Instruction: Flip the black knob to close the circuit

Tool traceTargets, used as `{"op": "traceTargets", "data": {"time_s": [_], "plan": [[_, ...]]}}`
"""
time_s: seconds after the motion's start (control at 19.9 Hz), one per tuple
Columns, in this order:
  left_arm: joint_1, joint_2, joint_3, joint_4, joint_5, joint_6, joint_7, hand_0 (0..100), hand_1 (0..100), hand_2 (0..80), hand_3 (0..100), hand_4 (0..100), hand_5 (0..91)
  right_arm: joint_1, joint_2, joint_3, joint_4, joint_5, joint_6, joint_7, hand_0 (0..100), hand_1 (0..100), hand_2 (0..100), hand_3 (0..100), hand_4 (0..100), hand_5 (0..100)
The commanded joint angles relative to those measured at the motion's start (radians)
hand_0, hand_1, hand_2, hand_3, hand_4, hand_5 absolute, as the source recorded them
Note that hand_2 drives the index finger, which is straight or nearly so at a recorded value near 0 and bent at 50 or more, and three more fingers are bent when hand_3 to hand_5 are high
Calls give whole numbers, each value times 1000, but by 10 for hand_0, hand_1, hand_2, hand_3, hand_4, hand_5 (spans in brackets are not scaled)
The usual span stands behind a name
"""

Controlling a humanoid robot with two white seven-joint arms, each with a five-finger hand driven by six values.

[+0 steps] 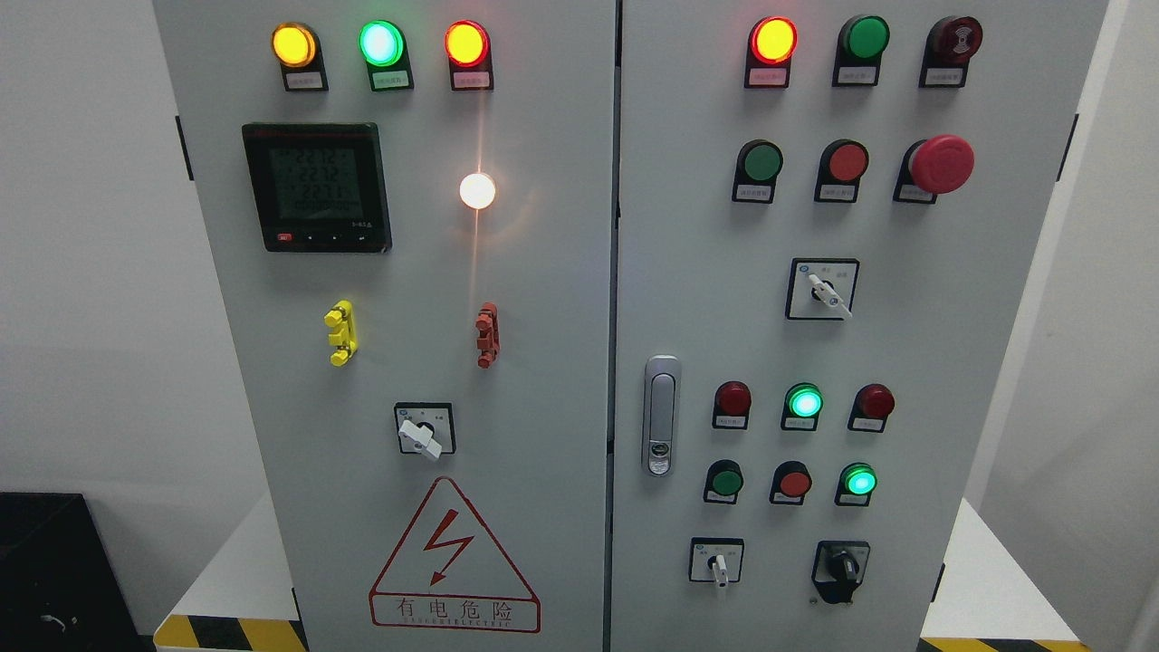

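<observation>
One black knob (pixel 843 569) (lower right), three white selector switches (pixel 420 437).

We are facing an industrial electrical setting, likely a training or test room. A grey two-door control cabinet (pixel 543 362) fills our view, set with lit indicator lamps (pixel 381 43), a digital meter (pixel 317 187), a red emergency stop (pixel 942 164), selector switches (pixel 822 290) and a high-voltage warning triangle (pixel 453 561). Plain white walls (pixel 81 272) and hazard striping (pixel 226 632) surround it.
</observation>
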Motion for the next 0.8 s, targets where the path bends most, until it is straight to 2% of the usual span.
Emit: {"op": "traceTargets", "data": {"time_s": [0.0, 0.2, 0.45, 0.5, 0.6, 0.75], "plan": [[0, 0, 0, -1, 0, -1, -1, 120, 556, 0, 0, 0, 0, -9, -3, -20, -208, 167, 3, -24, 0, 92, 95, 153, 82, 0], [0, 0, 0, -1, 0, -1, -1, 120, 556, 0, 0, 0, 0, -10, -3, -20, -270, 227, 3, -41, 0, 90, 160, 200, 125, 0], [0, 0, 0, 0, 0, -1, -1, 120, 556, 0, 0, 0, 0, -10, -4, -29, -382, 370, 3, -121, 0, 91, 244, 297, 223, 0], [0, 0, -1, -1, 0, -1, 1, 120, 556, 0, 0, 0, 0, -10, -4, -30, -416, 393, 5, -138, 0, 91, 284, 352, 284, 12], [0, 0, 0, 0, 0, -1, -1, 120, 556, 0, 0, 0, 0, -9, -3, -30, -480, 447, 19, -162, 0, 91, 319, 394, 333, 86], [0, 0, 0, -1, 0, -1, 1, 120, 556, 0, 0, 0, 0, -9, 3, -35, -592, 516, 82, -167, 0, 83, 375, 475, 403, 179]]}}
